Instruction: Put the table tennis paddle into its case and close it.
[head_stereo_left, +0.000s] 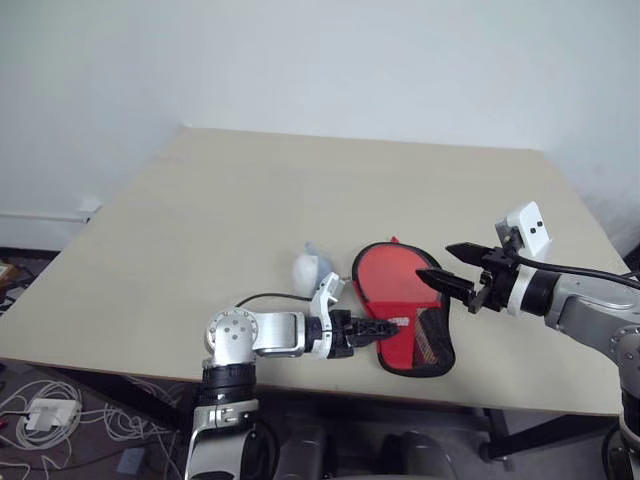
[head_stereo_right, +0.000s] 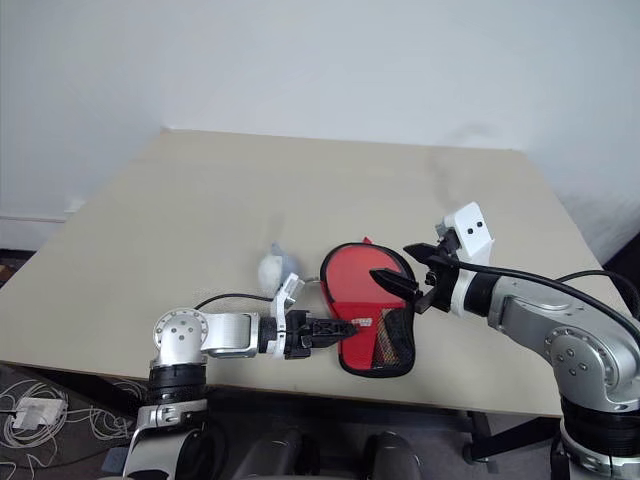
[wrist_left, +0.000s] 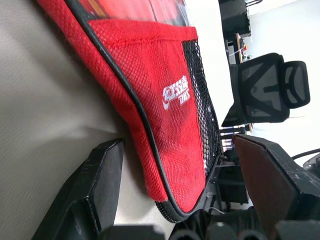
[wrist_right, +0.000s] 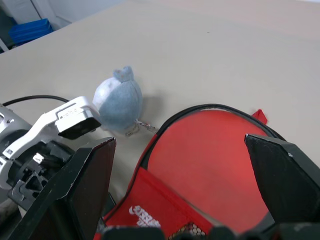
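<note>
STEP: closing stage judged, paddle (wrist_right: 210, 165) lying inside case (head_stereo_left: 415, 345) | left hand (head_stereo_left: 385, 325) spread at narrow end, 7 o'clock | right hand (head_stereo_left: 450, 268) spread above, nothing held | NEXT: case to be pinned, zip found.

The case (wrist_left: 165, 100) is coarse red woven cloth, matt, with black piping along its edge, a printed white logo and a black open-mesh pocket. The paddle (wrist_right: 210, 160) inside it shows a smooth, matt red rubber face. The worktop (head_stereo_left: 250, 200) is a smooth, matt beige surface. The small pale wad (wrist_right: 119, 102) looks soft and fuzzy, like felt or plush. Both grippers' fingers (wrist_right: 85, 185) are dull black plastic, their housings glossy white plastic.
</note>
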